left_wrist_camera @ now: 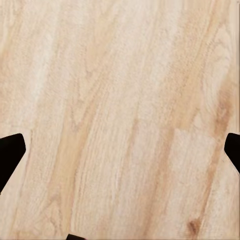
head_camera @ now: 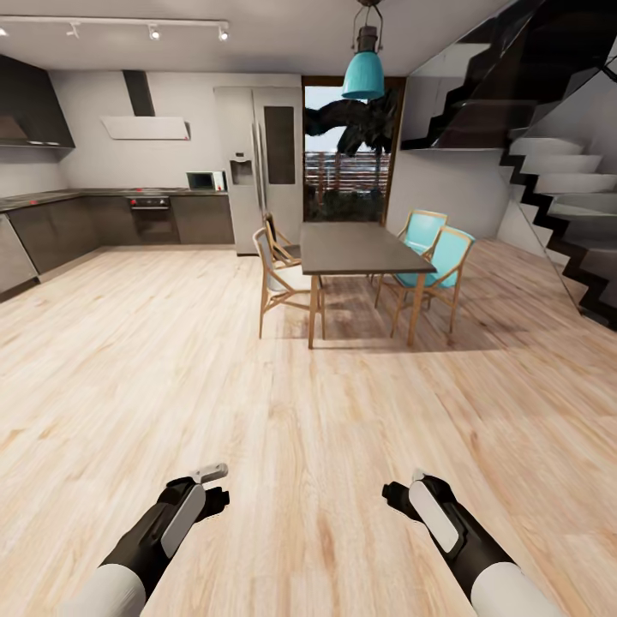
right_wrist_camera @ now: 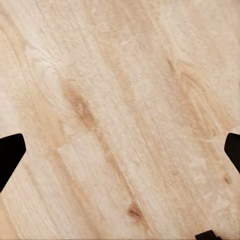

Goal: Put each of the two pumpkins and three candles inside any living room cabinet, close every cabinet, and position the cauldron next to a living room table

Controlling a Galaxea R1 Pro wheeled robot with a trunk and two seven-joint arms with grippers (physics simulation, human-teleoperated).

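**Both arms low over bare wood floor, dining room ahead**

Closest to the robot, the left gripper (head_camera: 208, 490) and the right gripper (head_camera: 403, 493) hang low over the light wood floor (head_camera: 283, 411), one on each side. In each wrist view the two black fingertips (left_wrist_camera: 10, 152) (right_wrist_camera: 10, 152) sit far out at the edges, so both sets of jaws are wide apart. Between them there is just floor boards, with nothing held.

Farther on stands a dark dining table (head_camera: 356, 248) on thin wooden legs. A pale chair (head_camera: 281, 287) is at its left side, and two blue chairs (head_camera: 441, 257) are at its right side. A blue lamp (head_camera: 363, 73) hangs above the table.

Far back on the left is a kitchen with dark cupboards (head_camera: 103, 223), an oven (head_camera: 152, 218) and a tall grey fridge (head_camera: 260, 163). Black and white stairs (head_camera: 561, 206) climb on the far right.

The pumpkins, candles, cauldron and cabinet cannot be seen from here, so none of them is near the jaws.
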